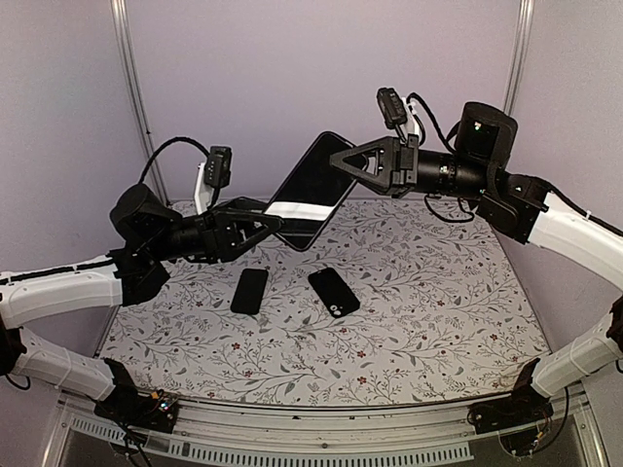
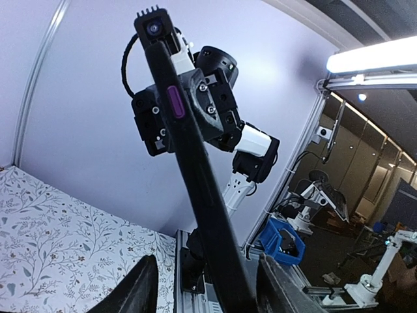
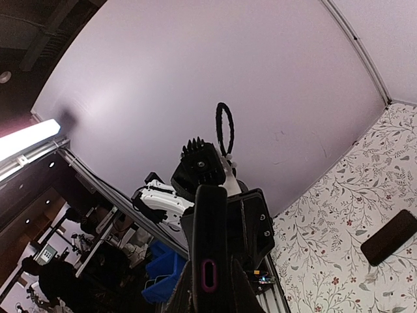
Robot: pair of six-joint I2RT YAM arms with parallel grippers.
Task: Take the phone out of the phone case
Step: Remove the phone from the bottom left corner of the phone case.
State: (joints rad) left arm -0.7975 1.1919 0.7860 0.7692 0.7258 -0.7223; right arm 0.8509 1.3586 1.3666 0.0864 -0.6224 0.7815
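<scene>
A black phone in its black case point(image 1: 311, 190) hangs in the air above the table's far middle, tilted. My right gripper point(image 1: 343, 161) is shut on its upper end; in the right wrist view the fingers point(image 3: 186, 295) press both sides of the case point(image 3: 210, 241), which shows a purple-ringed port. My left gripper point(image 1: 280, 228) is at the lower end. In the left wrist view the case point(image 2: 195, 169) stands edge-on between wide-apart fingers point(image 2: 140, 287), nearer the right one, with a purple side button showing. The left jaws are open.
Two more dark phone-shaped items lie on the floral tablecloth: one point(image 1: 249, 290) left of centre, one point(image 1: 334, 292) at centre. One shows in the right wrist view point(image 3: 389, 237). Purple walls close the back and sides.
</scene>
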